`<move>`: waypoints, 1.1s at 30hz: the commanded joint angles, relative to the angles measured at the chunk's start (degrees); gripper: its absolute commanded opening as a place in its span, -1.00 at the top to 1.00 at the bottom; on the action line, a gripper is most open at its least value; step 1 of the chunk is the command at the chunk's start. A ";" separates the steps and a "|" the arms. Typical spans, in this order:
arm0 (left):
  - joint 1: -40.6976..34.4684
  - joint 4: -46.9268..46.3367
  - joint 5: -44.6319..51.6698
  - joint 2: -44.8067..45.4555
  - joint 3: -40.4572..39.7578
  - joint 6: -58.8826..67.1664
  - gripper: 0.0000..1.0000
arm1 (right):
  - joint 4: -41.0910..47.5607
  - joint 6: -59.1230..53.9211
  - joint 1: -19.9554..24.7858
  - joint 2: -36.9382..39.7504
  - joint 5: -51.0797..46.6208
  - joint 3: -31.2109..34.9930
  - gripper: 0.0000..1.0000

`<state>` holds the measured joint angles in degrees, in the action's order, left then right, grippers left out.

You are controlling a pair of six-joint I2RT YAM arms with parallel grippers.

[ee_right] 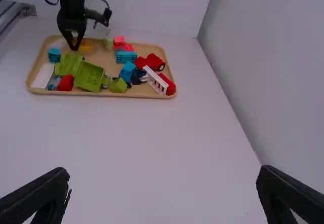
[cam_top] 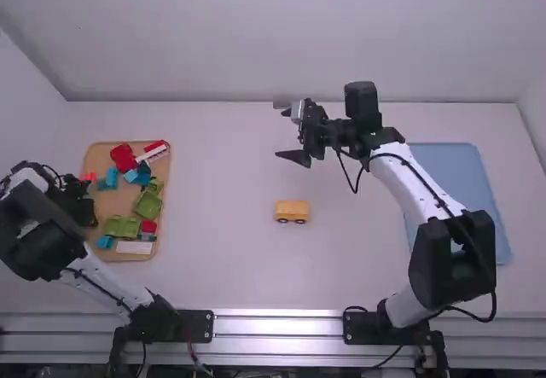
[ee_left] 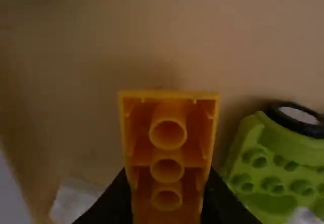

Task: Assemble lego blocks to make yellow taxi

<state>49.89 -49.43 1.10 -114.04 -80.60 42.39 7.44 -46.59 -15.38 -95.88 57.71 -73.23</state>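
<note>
My left gripper (cam_top: pixel 84 206) is over the left part of the wooden tray. In the left wrist view, that gripper (ee_left: pixel 166 199) is shut on a yellow-orange block (ee_left: pixel 168 155), whose hollow underside with round tubes faces the camera. A yellow piece (ee_right: pixel 86 47) shows by the left gripper in the right wrist view. On the table between the arms stands a yellow car body (cam_top: pixel 292 211) with dark wheels. Beyond it, my right gripper (cam_top: pixel 288 132) is held with its fingers wide apart; in its wrist view the gripper (ee_right: pixel 164 196) has nothing between its fingertips.
The wooden tray (cam_top: pixel 128 257) at the left holds red, blue, green and white pieces. A green piece with a wheel (ee_left: pixel 276 158) lies close to the held block. At the right, a blue mat (cam_top: pixel 461 173) lies partly behind the right arm. Walls stand behind and beside the table.
</note>
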 commanded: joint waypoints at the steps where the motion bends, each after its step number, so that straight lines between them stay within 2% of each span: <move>1: 0.13 -2.95 2.60 -0.59 -5.73 -2.84 0.64 | -0.31 0.28 0.02 -0.24 0.33 -1.81 -0.98; 3: 0.20 -6.73 4.76 -0.20 -9.57 -3.28 0.73 | -1.09 1.44 0.00 -0.24 0.20 -1.81 -0.97; 5: -0.28 -10.16 8.26 1.20 -12.70 -3.43 0.89 | -2.29 4.22 0.02 -0.24 -0.85 -1.81 -0.97; 10: -0.37 -12.76 15.52 7.02 -14.01 -2.45 0.95 | -2.95 6.67 0.79 -0.24 -1.51 -1.81 -0.98; 14: -0.83 -10.93 20.87 16.24 -9.79 -1.44 0.95 | -2.73 7.78 0.72 -0.26 -0.74 -1.79 -0.97; 16: -2.27 -7.72 28.55 23.56 -5.25 0.37 0.96 | -3.54 7.41 0.74 -0.44 0.74 -1.79 -0.98; 19: -4.76 -5.42 36.59 28.74 -1.33 3.58 0.96 | -6.71 9.11 0.26 -1.38 3.15 -1.81 -0.98; 23: -13.35 0.13 49.20 37.29 6.93 5.84 0.96 | -16.39 18.27 0.13 -5.09 8.31 -1.81 -0.98; 25: -16.94 2.43 52.43 39.52 9.70 5.92 0.96 | -19.34 20.31 0.50 -6.32 12.24 -1.81 -0.98; 28: -28.13 12.70 57.66 42.47 16.83 2.21 0.96 | -28.59 27.71 0.57 -9.38 20.59 -1.81 -0.98; 29: -28.70 13.31 57.72 42.51 17.14 1.79 0.96 | -29.05 28.17 0.55 -9.53 20.79 -1.81 -0.98; 31: -37.83 24.52 57.83 42.64 21.90 -4.57 0.95 | -36.50 35.41 -0.50 -11.41 24.06 -1.81 -0.98; 33: -42.29 31.58 57.86 42.45 24.52 -7.96 0.96 | -40.06 38.93 -1.03 -12.04 25.33 -1.81 -0.98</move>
<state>11.75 -20.23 54.68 -72.42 -58.35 40.53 -30.96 -16.43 -15.40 -107.20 77.12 -73.65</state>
